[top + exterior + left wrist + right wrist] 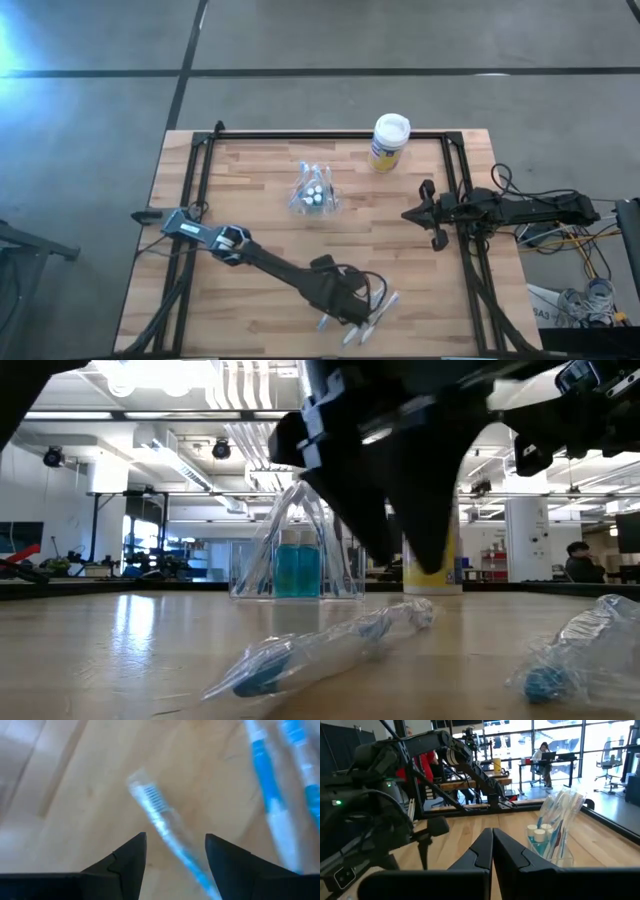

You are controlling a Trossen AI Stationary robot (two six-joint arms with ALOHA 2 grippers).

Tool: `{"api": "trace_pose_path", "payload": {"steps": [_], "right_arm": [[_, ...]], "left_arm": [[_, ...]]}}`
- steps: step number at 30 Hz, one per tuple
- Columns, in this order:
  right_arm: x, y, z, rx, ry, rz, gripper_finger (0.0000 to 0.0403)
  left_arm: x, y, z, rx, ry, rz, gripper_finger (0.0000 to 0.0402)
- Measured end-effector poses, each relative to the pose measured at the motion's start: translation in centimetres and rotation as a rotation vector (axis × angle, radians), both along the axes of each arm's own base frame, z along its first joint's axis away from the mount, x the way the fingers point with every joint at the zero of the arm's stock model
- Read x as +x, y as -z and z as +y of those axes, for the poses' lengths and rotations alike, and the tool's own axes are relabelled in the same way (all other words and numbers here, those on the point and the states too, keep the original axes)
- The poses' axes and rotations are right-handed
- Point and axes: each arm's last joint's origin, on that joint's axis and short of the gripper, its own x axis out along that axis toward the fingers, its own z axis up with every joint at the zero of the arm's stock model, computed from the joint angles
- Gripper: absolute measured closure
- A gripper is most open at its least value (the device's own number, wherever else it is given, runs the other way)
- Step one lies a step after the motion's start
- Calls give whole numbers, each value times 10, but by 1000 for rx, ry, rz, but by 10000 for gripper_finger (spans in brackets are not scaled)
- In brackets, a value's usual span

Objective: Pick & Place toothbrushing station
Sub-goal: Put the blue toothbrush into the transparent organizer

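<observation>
The toothbrushing station, a small clear holder (315, 192) with white-capped tubes and upright toothbrushes in it (555, 827), stands on its base at the table's middle. Several wrapped white-blue toothbrushes lie flat near the front edge: one (159, 820) is under my left gripper, and others (267, 790) lie beside it. My left gripper (175, 837) hangs open above that toothbrush, pointing steeply down, one finger on each side, clear of it (405, 565). My right gripper (410, 213) waits shut at the table's right side, pointing level toward the holder.
A white-lidded canister (390, 142) with a yellow-blue label stands at the far edge, right of the holder. Black frame rails (330, 135) run along the far edge and both sides. Bare wood lies between the holder and the loose toothbrushes (355, 330).
</observation>
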Motion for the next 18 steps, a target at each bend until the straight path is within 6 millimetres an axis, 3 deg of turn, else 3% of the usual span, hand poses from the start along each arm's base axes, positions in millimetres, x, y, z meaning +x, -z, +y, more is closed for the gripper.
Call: {"api": "trace_pose_path", "payload": {"steps": [5, 18], "right_arm": [[0, 0, 0, 1, 7, -2, 394], [0, -2, 0, -14, 9, -19, 394]], "left_arm": [[0, 4, 9, 15, 0, 52, 195], [-1, 38, 12, -52, 57, 130, 195]]}}
